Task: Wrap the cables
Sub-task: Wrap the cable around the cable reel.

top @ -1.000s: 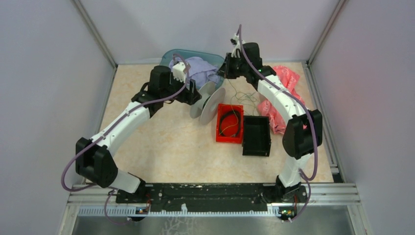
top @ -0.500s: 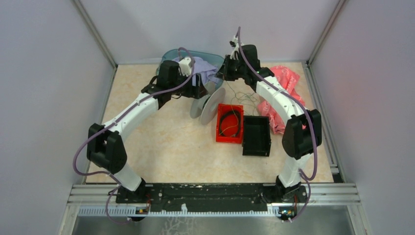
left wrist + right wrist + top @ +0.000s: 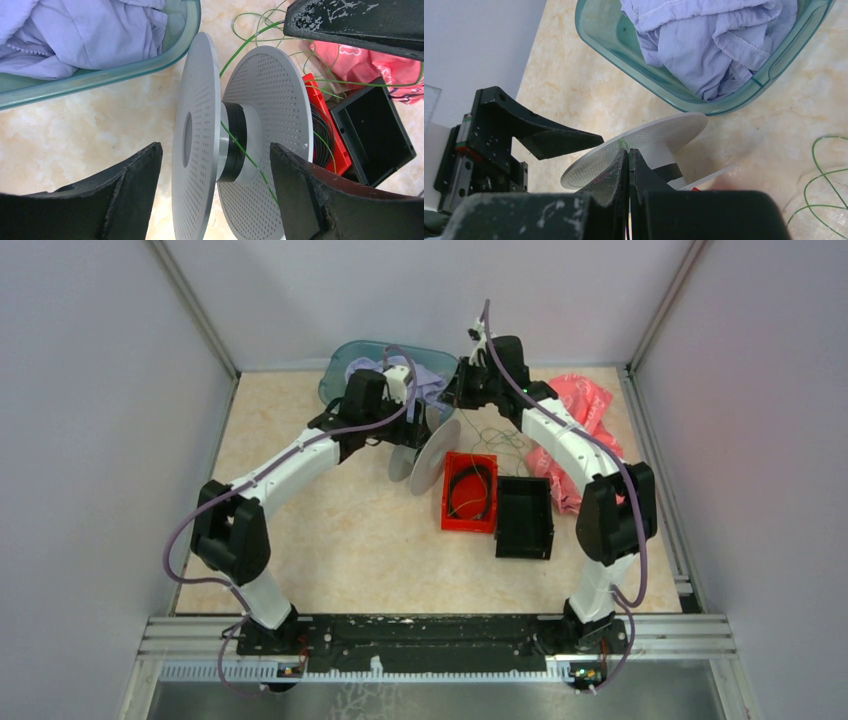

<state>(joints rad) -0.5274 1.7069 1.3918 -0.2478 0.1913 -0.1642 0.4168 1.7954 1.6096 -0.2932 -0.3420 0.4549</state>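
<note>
Left gripper [image 3: 215,150]: wide open, with one black finger on each side of the spool. It holds nothing, and the fingers look apart from the discs.
Right gripper [image 3: 629,167]: shut tight, with a bit of green wire pinched right at the tips. It hangs just above the spool.
Spool [image 3: 200,125]: white, with two round discs full of tiny holes and a dark middle. It stands on its edge on the table [image 3: 330,520], between the tub and the red box.
Wires [image 3: 240,145]: very thin. One green wire crosses the spool's middle and runs up to the right gripper. More green loops lie loose on the table past the spool, near the pink cloth.
Red box [image 3: 470,456]: just beside the spool, with a dark coil of wire inside.
Black box [image 3: 524,518]: touching the red box, on its right side.
Tub [image 3: 609,45]: see-through green, at the far side of the table, with a light purple cloth [image 3: 714,45] bunched up in it.
Pink cloth [image 3: 580,400]: crumpled at the far right, partly under the right arm.
</note>
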